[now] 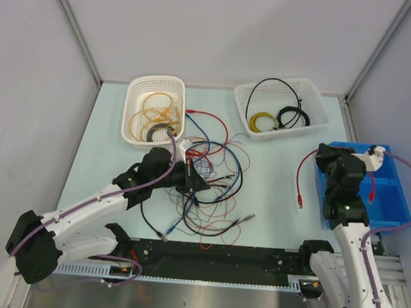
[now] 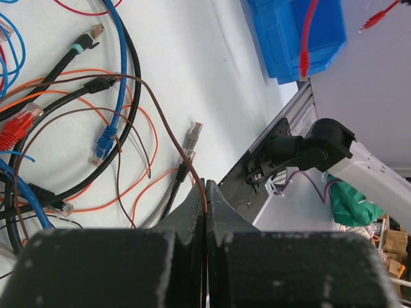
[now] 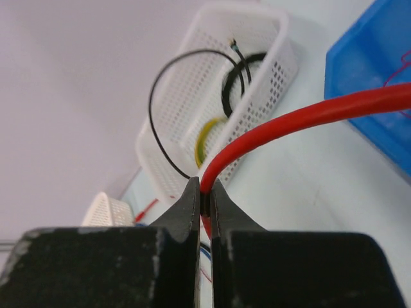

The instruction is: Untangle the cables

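The left fingers (image 2: pixel 203 202) are being pressed together on a thin brown wire (image 2: pixel 168 128), which is being led forward from the tips into the tangle of cables (image 1: pixel 206 189) lying just ahead of them on the tabletop (image 1: pixel 273 194). Black and orange leads are being crossed by this wire close to the tips. The right fingers (image 3: pixel 204 194) are being closed on a red cable (image 3: pixel 302 119), which is being held apart from the heap. It is being carried beside the blue bin (image 1: pixel 392 202), with one end hanging toward the tabletop below the fingers and a white basket (image 3: pixel 257 83) lying beyond them.

Judged from here, the brown wire is being risked most. It is thin and caught only at the very tips, so it could be slipped out under a pull. A straight pull could also tighten the loops around it, or drag the whole heap along. The red cable's plug could be snagged on the bin's edge.
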